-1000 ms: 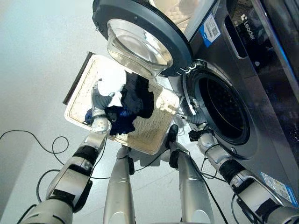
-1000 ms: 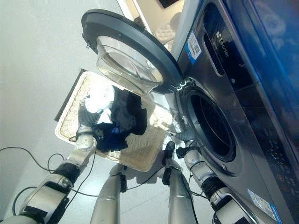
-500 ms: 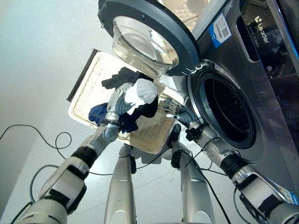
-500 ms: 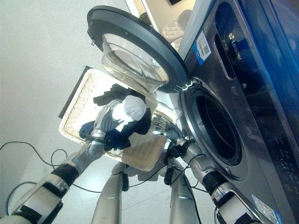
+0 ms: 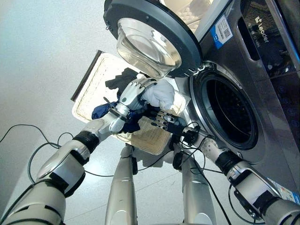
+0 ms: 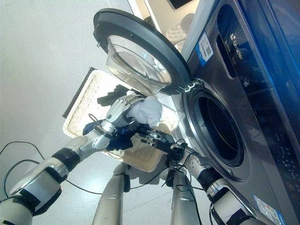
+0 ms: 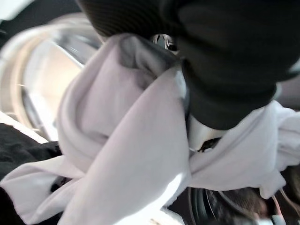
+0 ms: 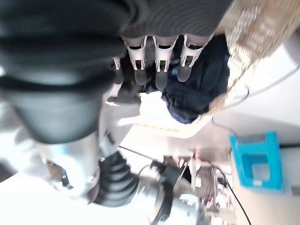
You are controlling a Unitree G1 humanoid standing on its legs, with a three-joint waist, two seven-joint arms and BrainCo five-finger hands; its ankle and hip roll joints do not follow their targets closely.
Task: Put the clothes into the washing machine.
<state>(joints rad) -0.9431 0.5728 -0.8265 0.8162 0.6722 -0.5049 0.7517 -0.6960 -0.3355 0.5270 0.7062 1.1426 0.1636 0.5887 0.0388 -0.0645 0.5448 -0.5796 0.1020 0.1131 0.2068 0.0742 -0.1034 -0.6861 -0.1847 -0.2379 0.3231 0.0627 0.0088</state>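
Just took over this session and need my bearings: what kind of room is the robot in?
Probably a home laundry corner: a front-loading washing machine with its door swung open, and a wicker basket of clothes on a pale floor.

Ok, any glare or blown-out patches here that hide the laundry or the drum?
Left eye view: strong light whitens the wicker basket's far wall, the door glass carries reflections, and the drum is too dark to see inside. Right eye view: a blue sheen runs over the washing machine front. Left wrist view: the white garment in the left robot hand has a blown-out patch near the bottom of the view.
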